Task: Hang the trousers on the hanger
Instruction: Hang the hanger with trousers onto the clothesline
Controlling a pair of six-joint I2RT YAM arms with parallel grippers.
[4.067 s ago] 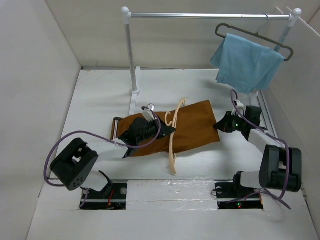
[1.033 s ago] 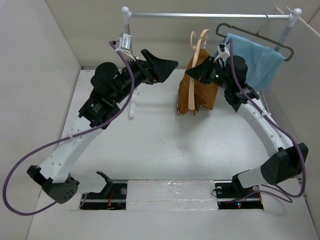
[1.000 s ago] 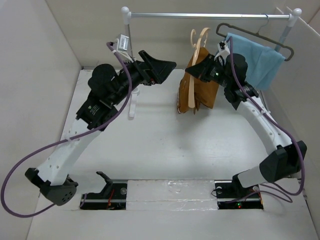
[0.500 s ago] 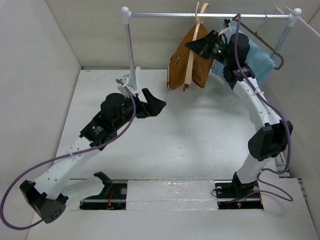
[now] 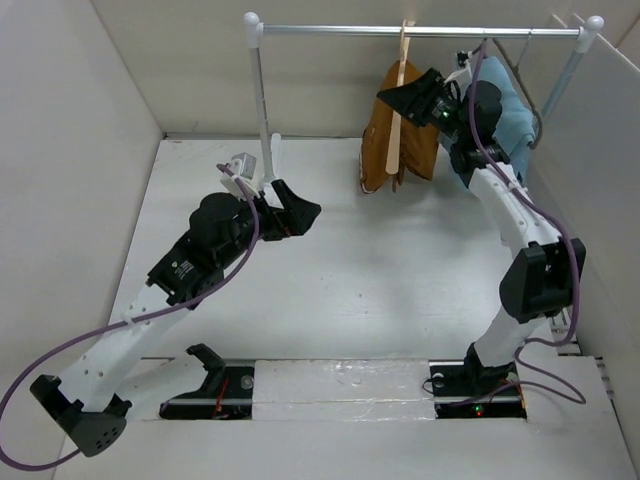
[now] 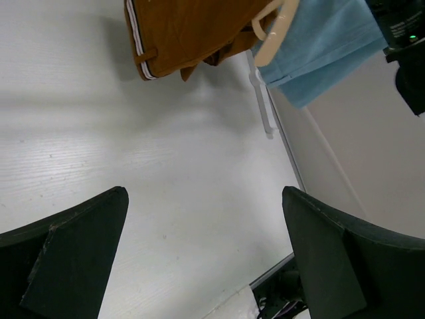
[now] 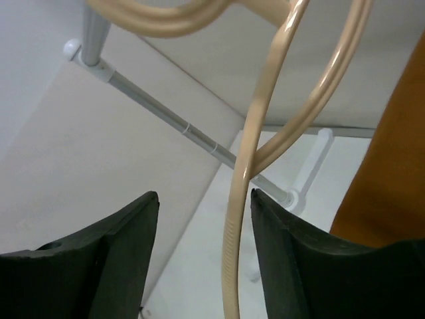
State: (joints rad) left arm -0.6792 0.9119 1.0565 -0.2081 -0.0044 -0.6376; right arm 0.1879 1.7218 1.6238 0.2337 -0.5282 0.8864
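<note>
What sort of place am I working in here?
Probably a lab test cell for garment handling: white walled table, small metal clothes rail, with trousers on a hanger and a blue cloth hanging at it.

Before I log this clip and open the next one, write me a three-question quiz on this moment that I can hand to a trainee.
1. True or false: the left gripper is shut on the trousers.
2. In the top view, where is the light blue cloth? A: left of the trousers. B: right of the trousers. C: folded in the left gripper.
3. Which gripper has the hanger between its fingers?

Key
1. False: it is open, holds nothing and is clear of the trousers.
2. B.
3. The right gripper, up by the hanger's hook.
</note>
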